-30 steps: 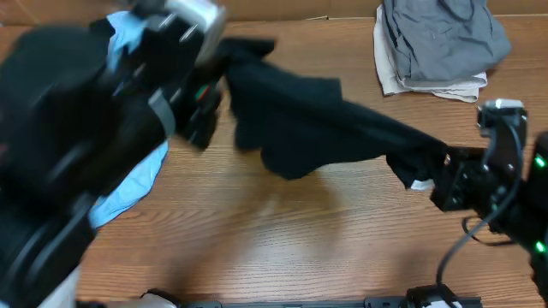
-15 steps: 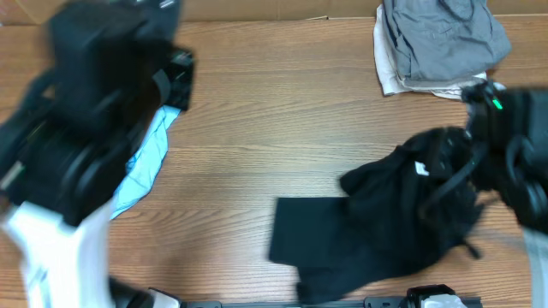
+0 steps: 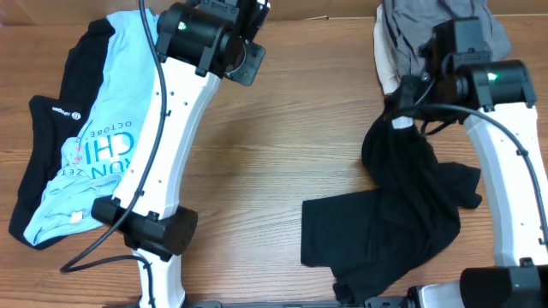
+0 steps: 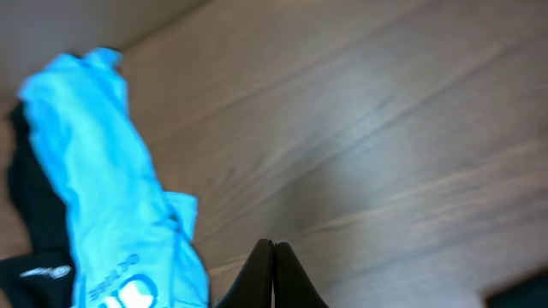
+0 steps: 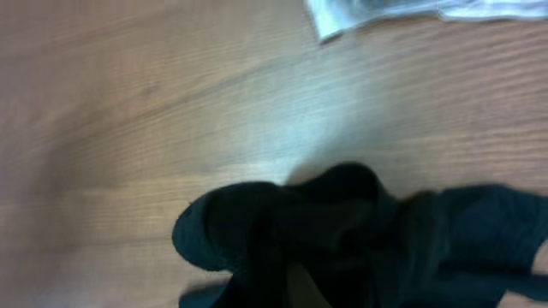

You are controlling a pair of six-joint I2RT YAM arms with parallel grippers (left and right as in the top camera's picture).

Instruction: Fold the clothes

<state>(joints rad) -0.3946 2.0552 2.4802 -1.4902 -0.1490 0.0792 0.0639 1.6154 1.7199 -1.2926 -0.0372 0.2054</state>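
My right gripper [image 3: 401, 106] is shut on the black shirt [image 3: 402, 214] close to its small white tag [image 3: 401, 123]. The shirt hangs from the grip as a bunched column, and its lower part lies spread on the table at the front right. In the right wrist view the bunched black shirt [image 5: 342, 231] hides the fingers. My left gripper [image 4: 274, 253] is shut with nothing in it, raised over bare wood at the back of the table. The light-blue printed tee [image 3: 98, 162] lies at the far left on top of a black white-logo garment [image 3: 50, 115].
A stack of folded grey and cream clothes [image 3: 437, 38] sits at the back right corner, just behind my right gripper. The left arm's base [image 3: 163, 235] stands at the front left. Bare wooden table [image 3: 282, 145] lies between the two piles.
My left gripper has stayed shut and come down lower over the back of the table. The right gripper carried the shirt from the front right up toward the back right.
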